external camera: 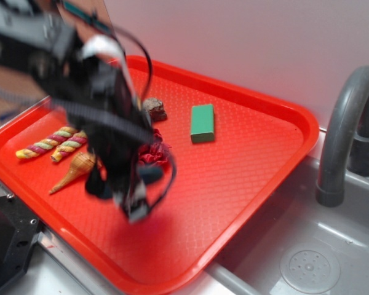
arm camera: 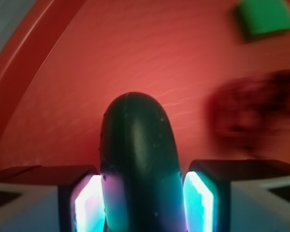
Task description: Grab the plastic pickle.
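In the wrist view the plastic pickle [arm camera: 135, 140], dark blue-green and smooth with a rounded end, stands between my two lit finger pads [arm camera: 89, 203]. My gripper [arm camera: 140, 195] is shut on it, with both pads pressed to its sides. Red tray floor shows behind the pickle, so it hangs above the tray. In the exterior view my gripper [external camera: 128, 187] is motion-blurred over the middle left of the red tray [external camera: 246, 184]. A dark teal end that looks like the pickle [external camera: 151, 174] pokes out beside it.
On the tray lie a green block [external camera: 202, 123], a dark red ruffled piece [external camera: 155, 151], a brown lump [external camera: 155, 109], two twisted candy sticks [external camera: 46, 144] and a cone [external camera: 74, 172]. A grey faucet [external camera: 344, 129] and sink [external camera: 307, 264] are to the right.
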Motion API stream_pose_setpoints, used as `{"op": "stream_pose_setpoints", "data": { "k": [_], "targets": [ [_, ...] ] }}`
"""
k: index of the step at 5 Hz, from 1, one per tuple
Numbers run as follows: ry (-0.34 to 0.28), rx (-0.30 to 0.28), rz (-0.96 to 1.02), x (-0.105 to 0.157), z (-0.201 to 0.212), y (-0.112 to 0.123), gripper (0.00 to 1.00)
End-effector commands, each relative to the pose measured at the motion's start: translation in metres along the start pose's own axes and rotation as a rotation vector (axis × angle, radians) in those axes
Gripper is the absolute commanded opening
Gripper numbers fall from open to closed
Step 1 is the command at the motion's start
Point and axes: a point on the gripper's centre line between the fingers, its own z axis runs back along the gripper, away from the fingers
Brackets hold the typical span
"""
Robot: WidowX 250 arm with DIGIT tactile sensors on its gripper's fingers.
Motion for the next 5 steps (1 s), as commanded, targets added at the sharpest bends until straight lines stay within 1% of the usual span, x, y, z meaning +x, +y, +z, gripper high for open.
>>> {"op": "stream_pose_setpoints", "data": {
  "k": [1, 2, 3, 4, 5],
  "targets": [
    [0.030, 0.021, 0.364, 0.028, 0.090, 0.054, 0.00],
    [0.001, 0.000, 0.426, 0.033, 0.120, 0.070, 0.00],
    [-0.061, -0.004, 0.457, 0.033, 0.156, 0.077, 0.00],
    [-0.063, 0.029, 0.425, 0.029, 0.165, 0.075, 0.00],
    [-0.085, 0.058, 0.398, 0.027, 0.157, 0.077, 0.39]
  ]
}}
